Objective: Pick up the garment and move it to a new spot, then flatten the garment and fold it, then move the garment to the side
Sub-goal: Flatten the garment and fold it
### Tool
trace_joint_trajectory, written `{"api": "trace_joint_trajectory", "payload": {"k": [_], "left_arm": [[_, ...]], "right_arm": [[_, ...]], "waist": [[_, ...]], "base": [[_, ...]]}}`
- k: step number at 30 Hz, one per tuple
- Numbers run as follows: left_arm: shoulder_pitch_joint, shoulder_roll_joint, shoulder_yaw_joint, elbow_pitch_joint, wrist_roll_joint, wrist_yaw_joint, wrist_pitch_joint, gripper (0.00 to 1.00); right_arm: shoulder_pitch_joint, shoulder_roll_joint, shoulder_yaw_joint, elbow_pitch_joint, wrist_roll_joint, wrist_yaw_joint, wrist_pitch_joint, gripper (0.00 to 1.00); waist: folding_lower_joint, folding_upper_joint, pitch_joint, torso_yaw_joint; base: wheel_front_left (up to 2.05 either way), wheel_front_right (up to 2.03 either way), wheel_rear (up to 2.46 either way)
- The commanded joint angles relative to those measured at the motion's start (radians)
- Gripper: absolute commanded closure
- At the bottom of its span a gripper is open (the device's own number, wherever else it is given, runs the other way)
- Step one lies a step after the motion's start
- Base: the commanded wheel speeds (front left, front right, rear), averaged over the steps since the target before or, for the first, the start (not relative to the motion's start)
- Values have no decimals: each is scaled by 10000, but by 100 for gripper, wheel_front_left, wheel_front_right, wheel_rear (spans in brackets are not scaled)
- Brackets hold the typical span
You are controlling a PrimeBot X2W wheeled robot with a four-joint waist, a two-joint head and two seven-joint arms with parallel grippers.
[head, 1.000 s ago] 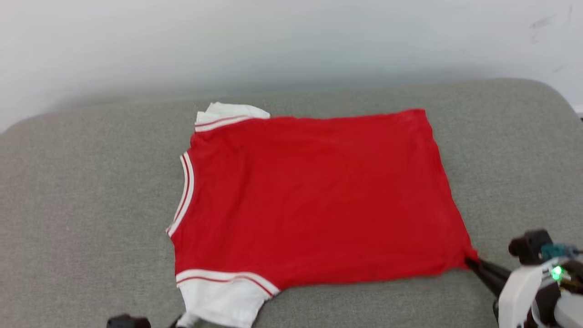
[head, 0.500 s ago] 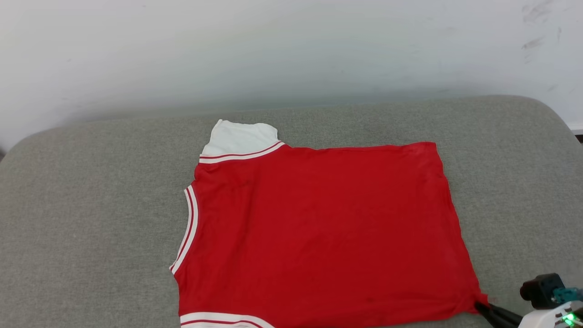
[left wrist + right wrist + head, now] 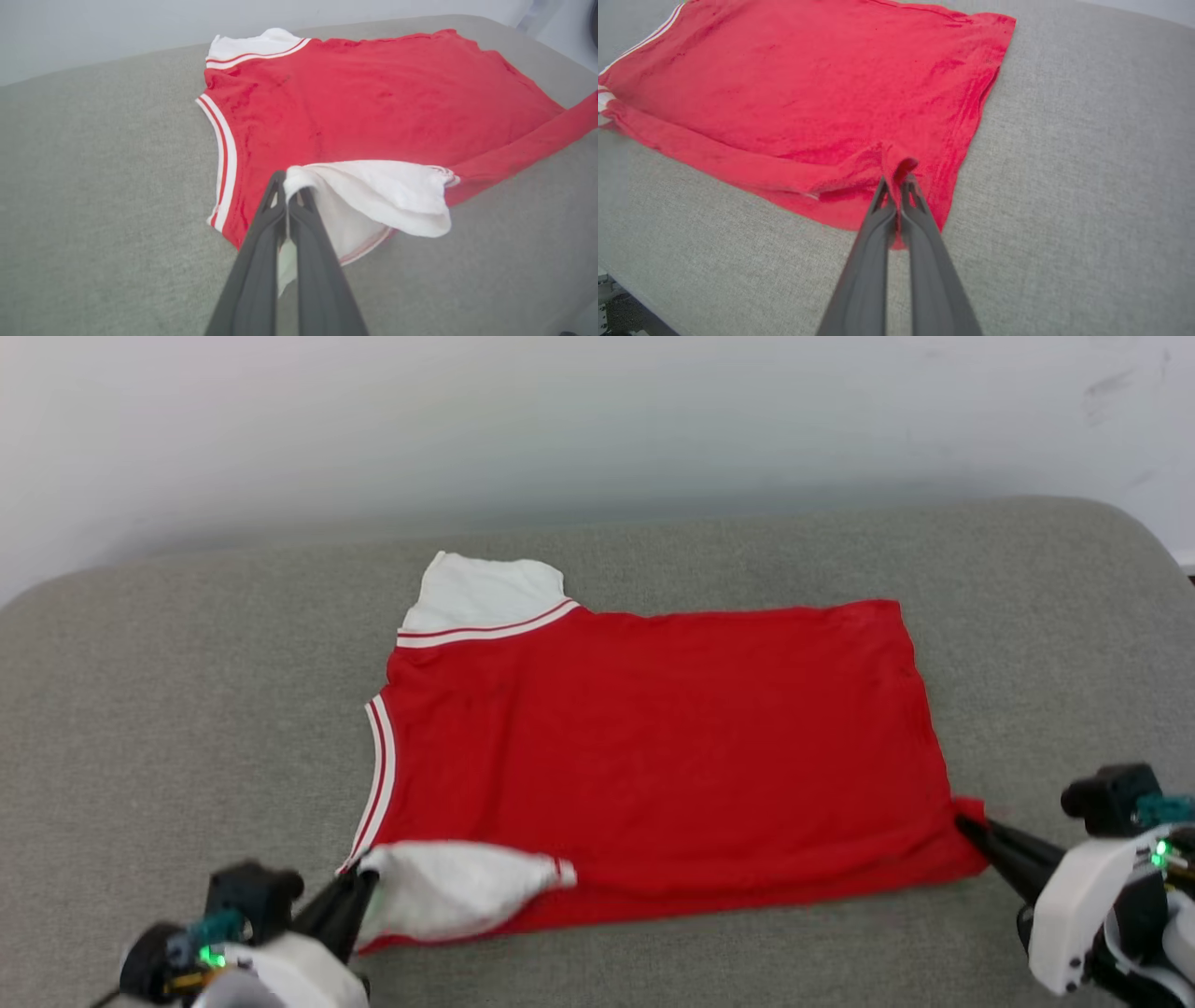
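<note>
Head view, garment (image 3: 653, 756) gripped between left tool (image 3: 362, 885), right tool (image 3: 963, 824)

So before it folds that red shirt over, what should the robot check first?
1. The left gripper is shut on the white near sleeve: ok.
2. The right gripper is shut on the red hem corner: ok.
3. The garment lies flat on the grey cushion: mostly ok; the near edge is lifted and rolled between the two grips.
4. The far sleeve is spread flat: ok.
5. There is bare cushion around the garment for the fold to land: ok.
6. Both layers of cloth are caught in each grip: cannot tell.
</note>
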Motion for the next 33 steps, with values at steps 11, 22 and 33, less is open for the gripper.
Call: {"api": "trace_joint_trajectory", "payload": {"k": [11, 22, 33], "left_arm": [[-2741, -214, 345, 1706, 248, -1207, 702, 100], [-3949, -800, 247, 3846, 278, -2047, 814, 100], [-4486, -1537, -293, 5833, 222, -2981, 1286, 0]], "right_arm": [[-1099, 844, -1342, 56, -426, -6, 1214, 100], [-2194, 1725, -1256, 1362, -1008, -7, 1704, 100], [-2523, 2002, -412, 2013, -859, -4, 1630, 0]], "waist": [[0, 0, 1380, -327], [0, 0, 2519, -448], [0, 0, 2191, -315]], "base": [[0, 0, 0], [0, 0, 0], [0, 0, 0]]}}
